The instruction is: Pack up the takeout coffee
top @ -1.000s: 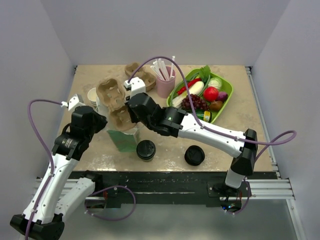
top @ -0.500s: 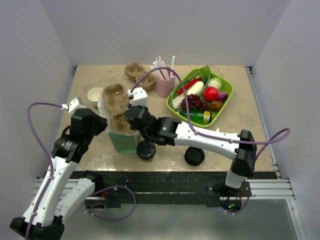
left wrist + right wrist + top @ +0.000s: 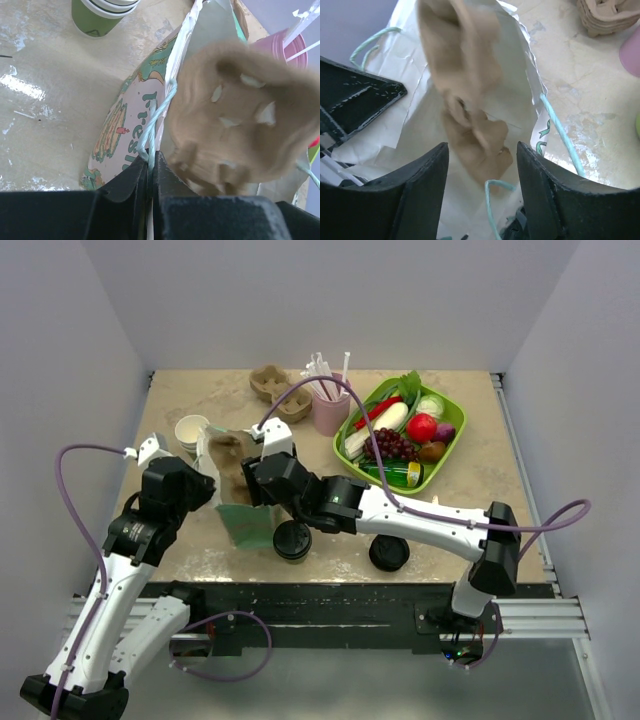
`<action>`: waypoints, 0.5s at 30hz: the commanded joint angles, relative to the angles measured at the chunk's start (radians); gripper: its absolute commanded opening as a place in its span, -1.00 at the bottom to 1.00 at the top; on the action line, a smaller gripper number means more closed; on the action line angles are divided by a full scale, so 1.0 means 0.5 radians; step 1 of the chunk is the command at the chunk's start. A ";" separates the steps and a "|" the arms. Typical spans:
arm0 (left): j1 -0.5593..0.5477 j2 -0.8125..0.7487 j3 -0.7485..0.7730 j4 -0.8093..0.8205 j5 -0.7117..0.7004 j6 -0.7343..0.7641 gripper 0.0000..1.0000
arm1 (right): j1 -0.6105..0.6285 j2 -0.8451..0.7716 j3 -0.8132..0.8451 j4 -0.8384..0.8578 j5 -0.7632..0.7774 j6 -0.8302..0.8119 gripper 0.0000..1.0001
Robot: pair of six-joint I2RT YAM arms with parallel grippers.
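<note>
Left gripper [image 3: 150, 162]: clamped on the rim of the bag [image 3: 120, 135].
Right gripper [image 3: 481, 150]: jaws spread, over the bag mouth, holding nothing.
Carrier [image 3: 465, 100]: blurred, in the bag mouth, clear of both fingers.
Coffee [image 3: 292, 539]: upright on the table [image 3: 480, 500], just in front of the bag.

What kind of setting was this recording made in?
Likely a lab mock-up of a café takeout counter: a white-walled tabletop with a printed paper bag, pulp cup carriers, a lidded takeout coffee and a pink cup of straws.
</note>
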State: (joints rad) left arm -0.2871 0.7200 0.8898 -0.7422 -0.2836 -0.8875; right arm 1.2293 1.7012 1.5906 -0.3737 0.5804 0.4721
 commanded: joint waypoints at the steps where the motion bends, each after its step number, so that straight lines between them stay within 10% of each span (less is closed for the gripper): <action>1: 0.016 -0.001 0.003 -0.010 -0.010 0.100 -0.85 | 0.008 -0.150 0.031 0.069 -0.001 -0.198 0.23; 15: 0.016 0.002 -0.009 0.009 0.040 0.180 -0.85 | 0.002 0.187 0.506 -0.022 -0.436 -0.471 0.05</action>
State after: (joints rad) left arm -0.2871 0.7200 0.8898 -0.7410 -0.2756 -0.8402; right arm 1.2301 1.7496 1.7424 -0.3466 0.4622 0.3088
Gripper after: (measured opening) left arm 0.093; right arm 0.544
